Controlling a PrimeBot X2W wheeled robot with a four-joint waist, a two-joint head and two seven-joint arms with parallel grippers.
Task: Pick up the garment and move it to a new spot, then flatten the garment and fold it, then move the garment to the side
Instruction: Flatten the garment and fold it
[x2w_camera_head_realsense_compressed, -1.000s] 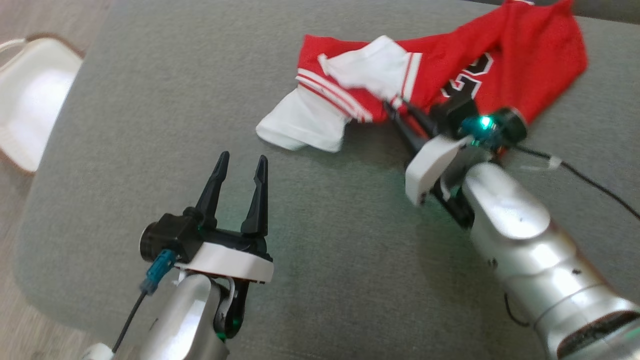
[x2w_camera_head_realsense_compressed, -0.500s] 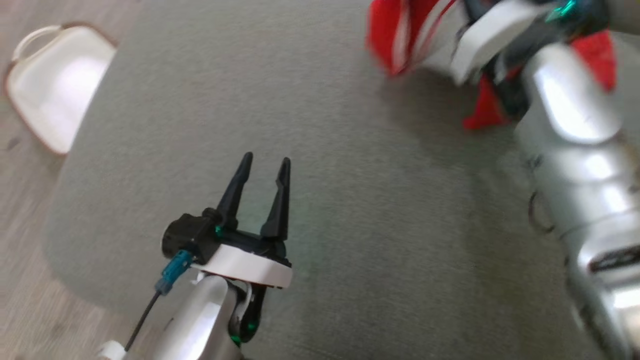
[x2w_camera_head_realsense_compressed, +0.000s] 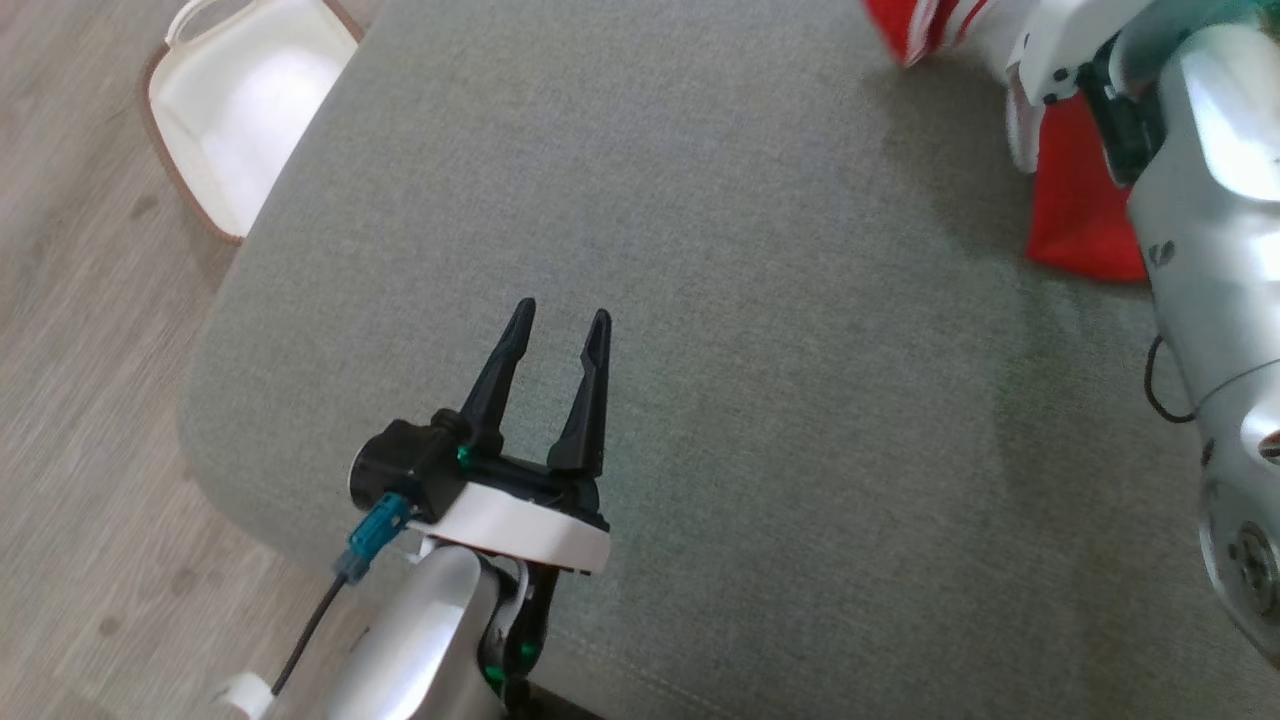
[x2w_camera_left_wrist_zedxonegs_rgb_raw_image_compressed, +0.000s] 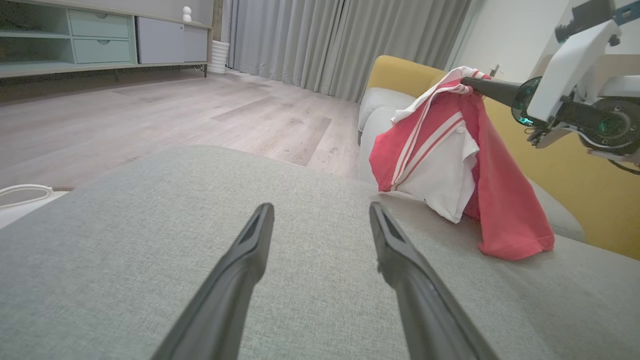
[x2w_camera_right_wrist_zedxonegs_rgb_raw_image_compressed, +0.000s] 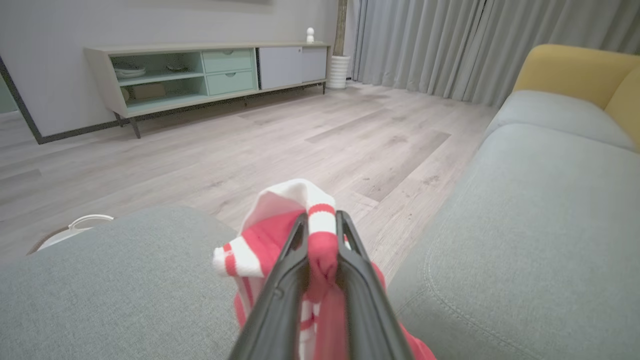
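garment (x2w_camera_left_wrist_zedxonegs_rgb_raw_image_compressed: 450, 165) is far from the near left claw (x2w_camera_head_realsense_compressed: 562, 312), which hovers wide and empty over the grey cushion (x2w_camera_head_realsense_compressed: 750, 400). further out, to its right, the right claw (x2w_camera_right_wrist_zedxonegs_rgb_raw_image_compressed: 321, 216) pinches a red-and-white fold; the cloth hangs long axis downward, hem seemingly touching the cushion. right arm, being nearer, likely places it.
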